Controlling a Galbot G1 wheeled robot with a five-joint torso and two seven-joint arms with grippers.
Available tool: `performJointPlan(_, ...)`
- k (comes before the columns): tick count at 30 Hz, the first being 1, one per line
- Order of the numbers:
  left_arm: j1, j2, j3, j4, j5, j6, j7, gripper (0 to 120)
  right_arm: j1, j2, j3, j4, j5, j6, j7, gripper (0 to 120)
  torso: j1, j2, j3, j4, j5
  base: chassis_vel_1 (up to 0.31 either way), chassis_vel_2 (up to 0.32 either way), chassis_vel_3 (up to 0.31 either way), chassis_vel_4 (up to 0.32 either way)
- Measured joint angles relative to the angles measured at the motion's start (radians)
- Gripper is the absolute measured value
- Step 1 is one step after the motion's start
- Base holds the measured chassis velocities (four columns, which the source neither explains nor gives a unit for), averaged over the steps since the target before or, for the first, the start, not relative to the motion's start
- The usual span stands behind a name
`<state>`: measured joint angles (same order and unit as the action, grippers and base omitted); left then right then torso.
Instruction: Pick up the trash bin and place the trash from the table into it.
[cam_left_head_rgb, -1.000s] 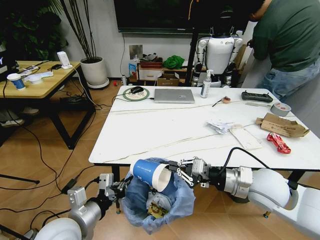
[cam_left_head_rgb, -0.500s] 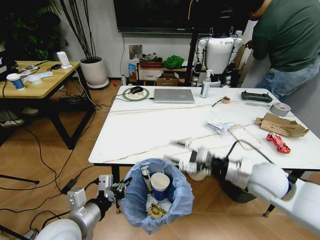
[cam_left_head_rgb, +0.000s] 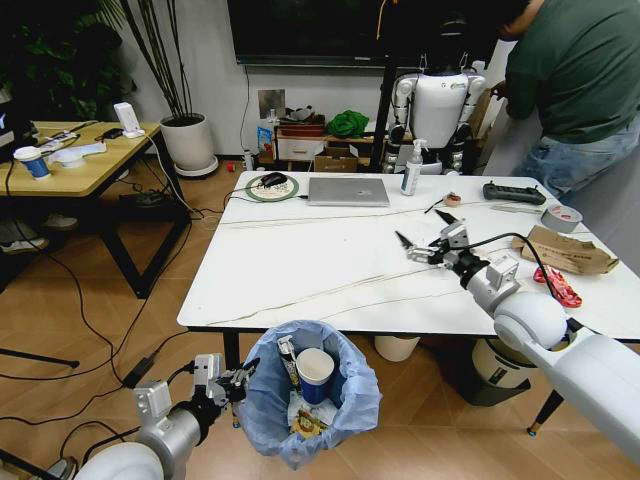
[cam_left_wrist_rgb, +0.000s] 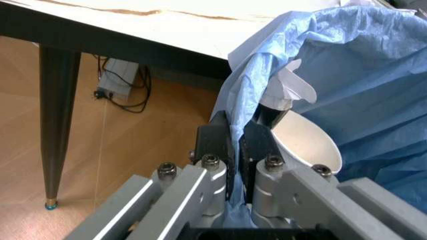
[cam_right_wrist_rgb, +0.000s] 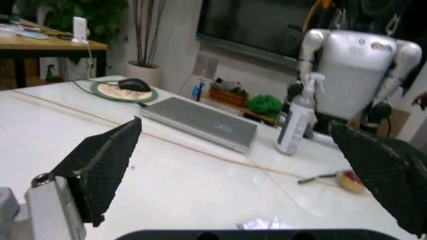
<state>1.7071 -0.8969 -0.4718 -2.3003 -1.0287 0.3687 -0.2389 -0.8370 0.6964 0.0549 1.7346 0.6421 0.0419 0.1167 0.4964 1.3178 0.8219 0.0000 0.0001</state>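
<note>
Litter is what I am after, and the head view shows my right gripper (cam_left_head_rgb: 425, 243) out over the middle of the bench (cam_left_head_rgb: 300, 260), fingers spread wide with nothing between them. A crumpled white wrapper (cam_left_head_rgb: 438, 256) lies on the bench close under those fingers, so my right arm is by far the nearer one. A flat white packet (cam_left_head_rgb: 490, 275) sits just right of it, while the brown cardboard (cam_left_head_rgb: 562, 250) and the red packet (cam_left_head_rgb: 556, 285) lie further right, towards the bench's right edge; the cardboard's long side runs roughly left to right. The trash bin (cam_left_head_rgb: 312, 400), lined in light blue, hangs below the near edge of the bench, left of my right arm, with a blue paper cup (cam_left_head_rgb: 314, 372) standing upright inside. My left gripper (cam_left_head_rgb: 232, 381) is at the bin's left rim.

From the left wrist, my left fingers (cam_left_wrist_rgb: 217, 142) are pinched nearly closed on the ruffled blue liner and the bin's rim, holding it beside the bench's black leg (cam_left_wrist_rgb: 59, 100).

From the right wrist, both black fingers (cam_right_wrist_rgb: 110, 160) stand far apart and empty, facing the far side of the bench, where a silver laptop (cam_right_wrist_rgb: 203, 122) and a spray bottle (cam_right_wrist_rgb: 297, 120) stand.
</note>
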Motion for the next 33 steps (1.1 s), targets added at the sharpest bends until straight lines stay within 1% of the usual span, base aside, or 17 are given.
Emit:
performJointPlan(2, 0.0, -0.003, -0.001, 0.001, 0.0, 0.0, 0.0, 0, -0.01, 0.03, 0.021, -0.034, 0.002, -0.009, -0.017, 100, 0.0, 0.0, 0.0, 0.0, 0.0, 0.0, 0.0, 0.0, 0.0)
performJointPlan(5, -0.001, -0.005, -0.002, 0.002, 0.0, 0.0, 0.0, 0, -0.009, 0.05, 0.025, -0.059, 0.008, -0.027, -0.022, 100, 0.0, 0.0, 0.0, -0.0001, -0.0002, 0.0, 0.0, 0.0, 0.0)
performJointPlan(8, 0.0, -0.016, -0.003, 0.002, 0.002, -0.001, 0.0, 0, 0.015, 0.093, 0.021, -0.133, 0.047, -0.067, -0.02, 100, 0.0, 0.0, 0.0, 0.0, 0.0, 0.0, 0.0, 0.0, 0.0)
performJointPlan(10, 0.001, -0.016, -0.003, 0.002, 0.003, -0.001, 0.0, 0, 0.019, 0.099, 0.02, -0.144, 0.057, -0.073, -0.018, 100, 0.0, 0.0, 0.0, 0.0, -0.0001, 0.0, 0.0, 0.0, 0.0)
performJointPlan(13, 0.006, -0.021, -0.005, 0.002, 0.006, -0.001, 0.0, 0, 0.041, 0.134, 0.015, -0.196, 0.138, -0.109, 0.014, 100, 0.0, 0.0, 0.0, 0.0001, 0.0, 0.0, 0.0, 0.0, 0.0)
performJointPlan(16, 0.01, -0.021, -0.009, 0.0, 0.007, -0.001, -0.001, 0, 0.055, 0.167, 0.024, -0.221, 0.221, -0.154, 0.089, 100, 0.0, 0.0, 0.0, 0.0, -0.0001, 0.0, 0.0, 0.0, 0.0)
performJointPlan(17, 0.01, -0.021, -0.009, 0.0, 0.007, -0.001, -0.001, 0, 0.055, 0.167, 0.024, -0.221, 0.221, -0.154, 0.089, 100, 0.0, 0.0, 0.0, 0.0, -0.0001, 0.0, 0.0, 0.0, 0.0)
performJointPlan(23, 0.009, -0.018, -0.009, 0.001, 0.007, -0.001, -0.001, 0, 0.06, 0.2, 0.053, -0.232, 0.254, -0.183, 0.197, 100, 0.0, 0.0, 0.0, 0.0, -0.0001, 0.0, 0.0, 0.0, 0.0)
performJointPlan(27, 0.007, -0.017, -0.007, 0.001, 0.006, -0.001, -0.002, 0, 0.063, 0.204, 0.062, -0.241, 0.287, -0.192, 0.228, 100, 0.0, 0.0, 0.0, 0.0, -0.0001, 0.0, 0.0, 0.0, 0.0)
performJointPlan(29, 0.006, -0.014, -0.007, 0.002, 0.006, -0.001, -0.002, 0, 0.071, 0.207, 0.066, -0.252, 0.331, -0.205, 0.247, 100, 0.0, 0.0, 0.0, -0.0001, -0.0002, 0.0, 0.0, 0.0, 0.0)
performJointPlan(33, 0.006, -0.012, -0.007, 0.002, 0.004, -0.001, -0.003, 0, 0.086, 0.216, 0.068, -0.275, 0.363, -0.209, 0.247, 100, 0.0, 0.0, 0.0, 0.0, -0.0001, 0.0, 0.0, 0.0, 0.0)
